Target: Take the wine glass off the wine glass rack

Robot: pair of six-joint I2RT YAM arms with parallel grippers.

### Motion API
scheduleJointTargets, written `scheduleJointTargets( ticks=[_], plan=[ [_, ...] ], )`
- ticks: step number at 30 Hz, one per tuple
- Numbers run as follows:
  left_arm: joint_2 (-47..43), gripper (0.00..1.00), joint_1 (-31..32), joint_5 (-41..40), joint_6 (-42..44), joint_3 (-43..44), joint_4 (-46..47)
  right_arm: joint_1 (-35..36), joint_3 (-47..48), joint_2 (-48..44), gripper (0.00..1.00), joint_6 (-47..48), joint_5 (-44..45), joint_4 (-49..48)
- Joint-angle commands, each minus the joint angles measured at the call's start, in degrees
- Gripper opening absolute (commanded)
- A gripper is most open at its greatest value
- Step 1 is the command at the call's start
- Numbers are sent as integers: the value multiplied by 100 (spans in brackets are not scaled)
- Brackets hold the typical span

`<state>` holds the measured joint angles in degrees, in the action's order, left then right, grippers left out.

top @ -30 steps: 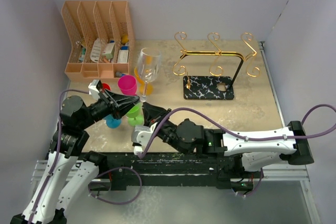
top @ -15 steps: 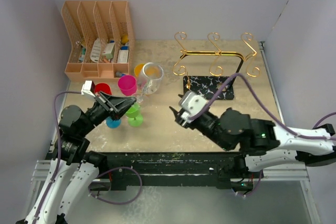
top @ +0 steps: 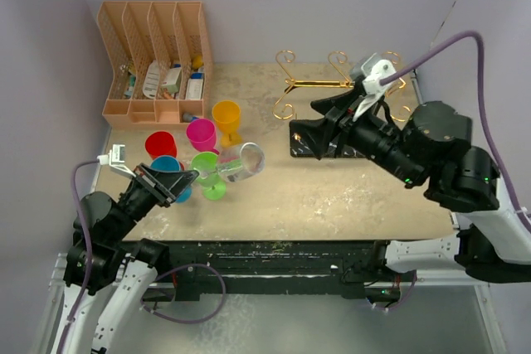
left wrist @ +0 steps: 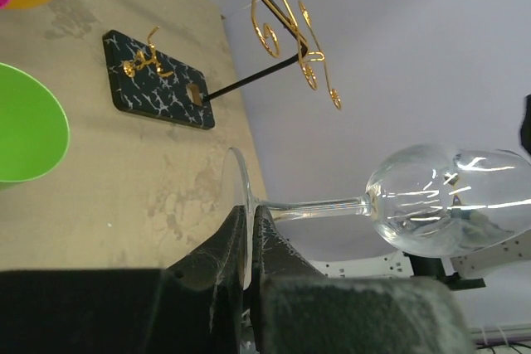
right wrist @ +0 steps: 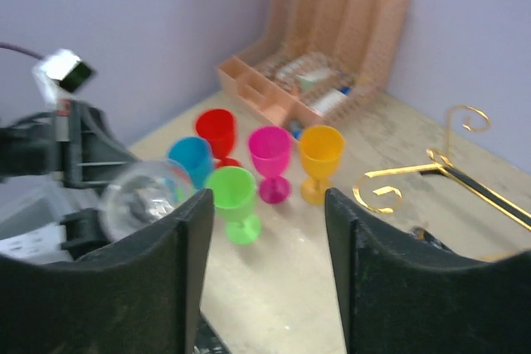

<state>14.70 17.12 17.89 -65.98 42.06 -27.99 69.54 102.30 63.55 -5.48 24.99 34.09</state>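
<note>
Beige surface [top: 332, 196], lilac walls. Near left: left end effector [left wrist: 249, 242] clamped on foot of wine glass [top: 241, 162]; glass held sideways off surface, bowl pointing right, beside green cup [top: 205, 165]. Far right: wine glass rack [top: 319, 83], well apart from glass. By rack: right end effector [right wrist: 267, 205], fingers apart, holding nothing.
</note>
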Motion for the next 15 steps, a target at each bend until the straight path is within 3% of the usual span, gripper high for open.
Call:
scheduleJointTargets(
  ticks=[1,8,15],
  plan=[
    [-92,0,9,-206,606,469,-109,-107,1009,532,63,-441,-1568,611],
    [17,0,8,-190,777,713,-170,-401,1411,1124,65,-466,-2709,1178],
    [-2,0,4,-189,796,810,-158,-477,1154,1256,64,-371,-2927,1220]
  ],
)
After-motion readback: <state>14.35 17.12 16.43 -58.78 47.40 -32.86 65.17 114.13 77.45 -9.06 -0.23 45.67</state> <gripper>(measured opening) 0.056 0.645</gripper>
